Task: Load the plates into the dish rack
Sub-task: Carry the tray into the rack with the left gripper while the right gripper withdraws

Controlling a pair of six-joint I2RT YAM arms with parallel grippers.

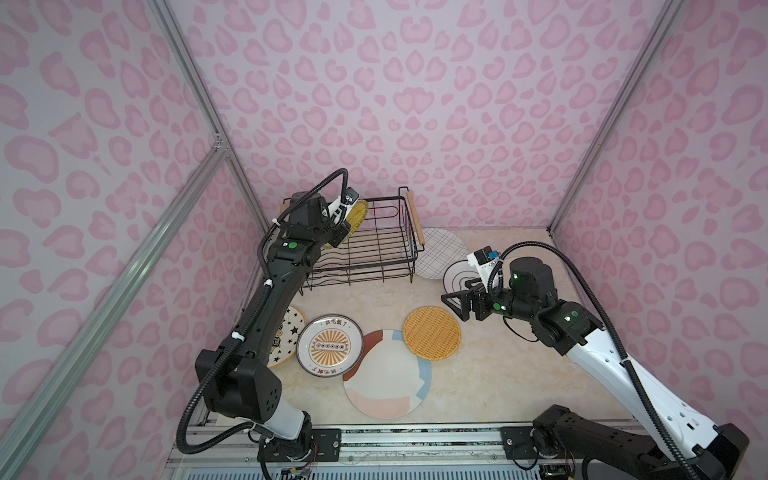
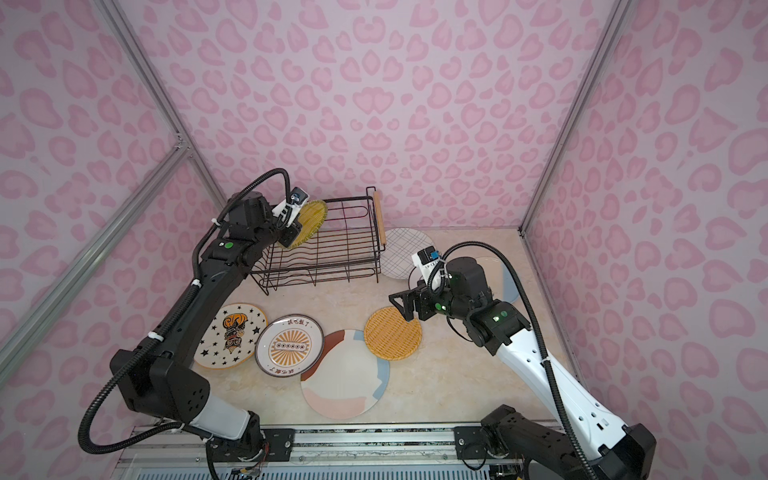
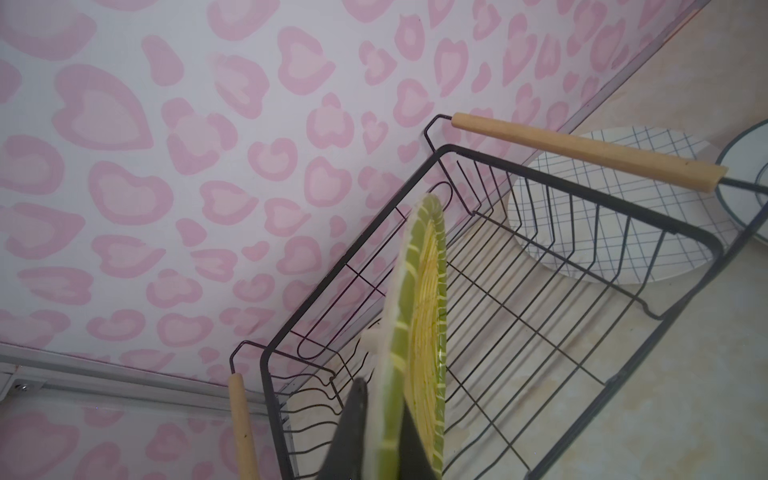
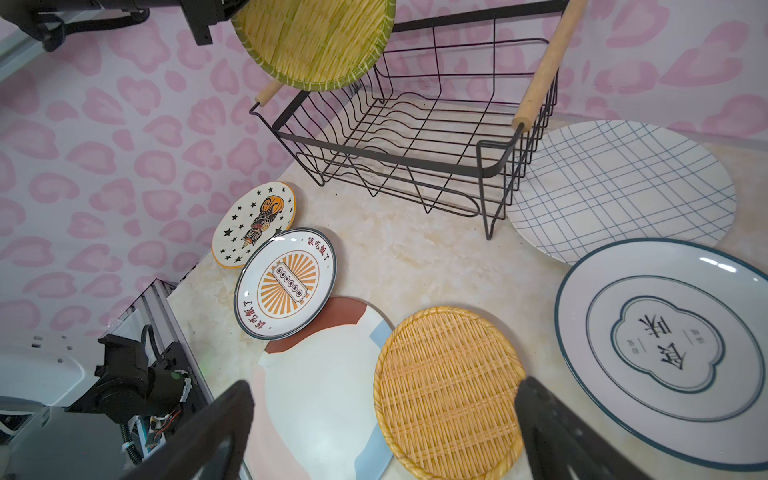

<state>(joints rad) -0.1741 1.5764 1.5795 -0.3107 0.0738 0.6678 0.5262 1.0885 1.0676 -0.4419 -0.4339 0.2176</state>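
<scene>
**First plate held on edge over the rack, right hand open over the desk plates**

Left hand (image 3: 384, 419) is clamped on the rim of the yellow-green weave plate (image 3: 424, 311). The plate is gripped by its edge so it stands nearly upright, slightly tilted, as it needs to for the wavy wire slots. It hangs over the dish rack (image 3: 582, 195) at the end nearest the left arm, beside one wooden handle. The right wrist view shows its lower edge above the rack rim, so it looks not yet seated. The left wrist view hides the bottom edge behind the fingers, so contact with the wires can't be confirmed. No other plate stands in the rack.

Right hand (image 4: 386, 384) is empty, jaws spread wide. It hovers high above the desk near the orange weave plate (image 4: 449, 390), probably lining up the next pick. That plate lies flat, so it would need an edge grip.

Six more plates lie flat on the desk (image 1: 498, 374):
- The stars plate (image 2: 230, 336) is overlapped by the sunburst plate (image 1: 329, 346).
- The sunburst plate in turn overlaps the pastel patches plate (image 1: 386, 374).
- The grid plate (image 4: 623, 191) is just beside the rack's far end, partly under the flower outline plate (image 4: 665, 345).
- A sliver of a blue-cream plate (image 2: 510, 286) shows behind the right arm in a top view.

Progress is early, with nothing loaded yet. The main risk is the upright plate missing a slot and tipping against the rack wall.
</scene>
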